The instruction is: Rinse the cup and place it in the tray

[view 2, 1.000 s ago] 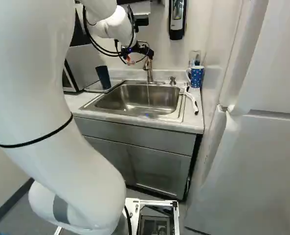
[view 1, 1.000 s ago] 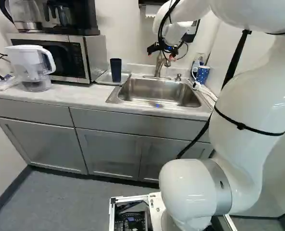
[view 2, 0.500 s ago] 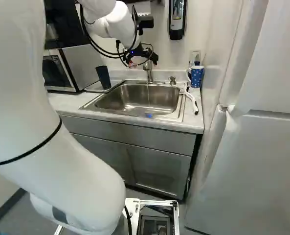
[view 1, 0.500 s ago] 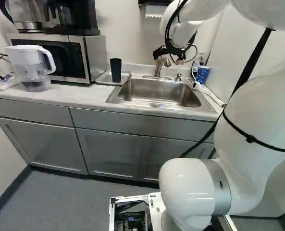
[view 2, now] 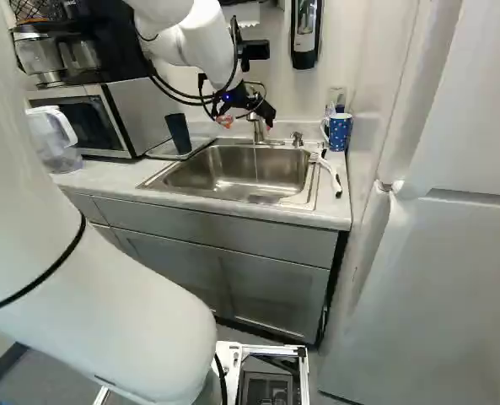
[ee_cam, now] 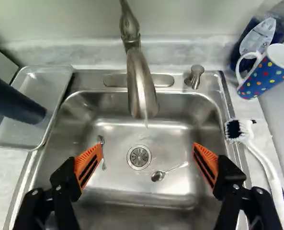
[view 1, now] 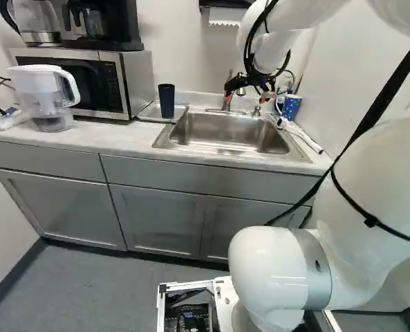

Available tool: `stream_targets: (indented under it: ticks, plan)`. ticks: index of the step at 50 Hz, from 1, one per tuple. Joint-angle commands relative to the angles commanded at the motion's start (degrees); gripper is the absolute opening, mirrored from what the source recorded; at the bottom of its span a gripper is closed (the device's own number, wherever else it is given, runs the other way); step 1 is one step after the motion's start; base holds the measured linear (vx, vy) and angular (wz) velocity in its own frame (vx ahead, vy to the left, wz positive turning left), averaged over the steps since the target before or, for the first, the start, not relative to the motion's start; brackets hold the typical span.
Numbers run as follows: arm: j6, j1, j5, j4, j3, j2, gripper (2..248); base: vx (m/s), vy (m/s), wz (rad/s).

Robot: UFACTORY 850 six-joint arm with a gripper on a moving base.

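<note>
Cup [ee_cam: 15,100], dark and tall, is standing in the tray [ee_cam: 51,86] beside the sink [ee_cam: 115,132], well apart from my gripper [view 2: 247,123]. I am hanging above the basin with my two fingers spread wide, their orange pads [ee_cam: 88,165] facing each other. Ahead of them the faucet [ee_cam: 141,81] is reaching out over the sink, a thread of water showing at its spout. Below me a small spoon [ee_cam: 158,176] is lying near the drain [ee_cam: 139,157]. Across the sink from the tray, a white brush [ee_cam: 266,165] and a dotted mug [ee_cam: 264,79] are resting on the counter.
</note>
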Motion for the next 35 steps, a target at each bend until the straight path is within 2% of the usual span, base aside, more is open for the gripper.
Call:
stream_targets:
  ticks: [7, 16, 35]
  plan:
    - [0.0, 0.0, -2.3, 0.0, 0.0, 0.0, 247, 0.000, 0.000, 0.000]
    - [0.0, 0.0, -2.0, 0.0, -0.1, -0.1, 247, 0.000, 0.000, 0.000]
    - [0.0, 0.3, 7.5, 1.5, -2.5, -2.7, 247, 0.000, 0.000, 0.000]
